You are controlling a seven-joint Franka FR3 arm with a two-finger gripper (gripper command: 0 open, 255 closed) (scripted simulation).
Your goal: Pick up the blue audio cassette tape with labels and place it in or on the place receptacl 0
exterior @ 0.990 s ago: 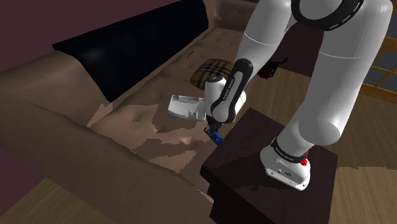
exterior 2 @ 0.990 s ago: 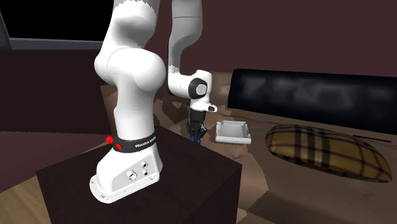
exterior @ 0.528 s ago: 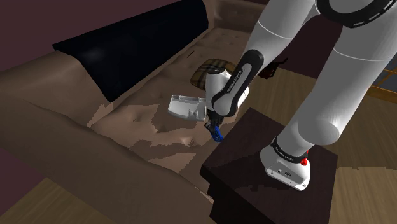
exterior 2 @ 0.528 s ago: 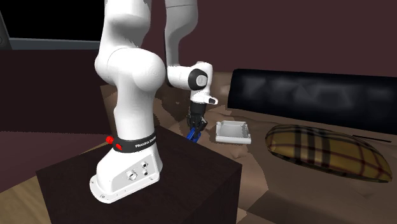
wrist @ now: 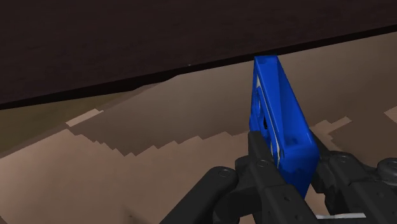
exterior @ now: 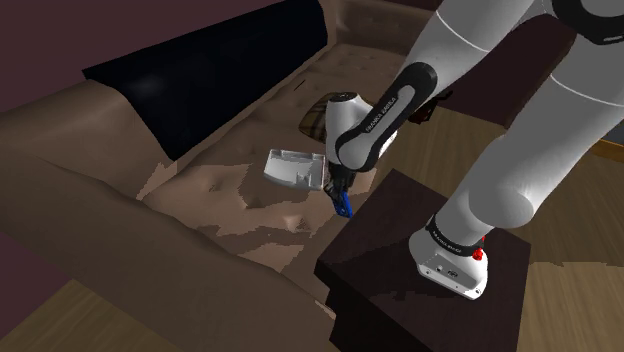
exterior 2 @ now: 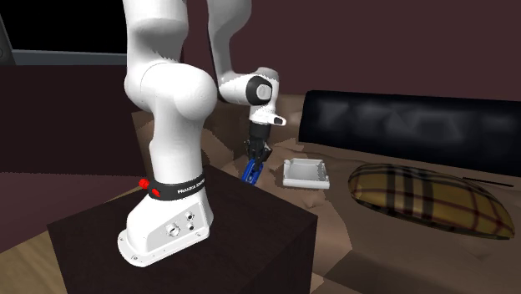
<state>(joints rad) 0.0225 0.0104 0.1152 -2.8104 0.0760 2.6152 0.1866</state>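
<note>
Cassette (wrist: 277, 121) held over the sofa (exterior: 225, 205), near the tray (exterior: 288, 166)
The pincer (wrist: 285, 156) pinches it across its flat faces, probably since only that thin span fits between the fingers (wrist: 256, 156). It hangs on edge, clear of the seat beside the stand (exterior: 400, 235), long axis running out along the fingers and slanting down, ready for a short carry to the tray

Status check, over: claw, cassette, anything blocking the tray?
Claw shut on blue cassette. Cassette held on edge, beside the dark stand. White tray close by on sofa, nothing between.
</note>
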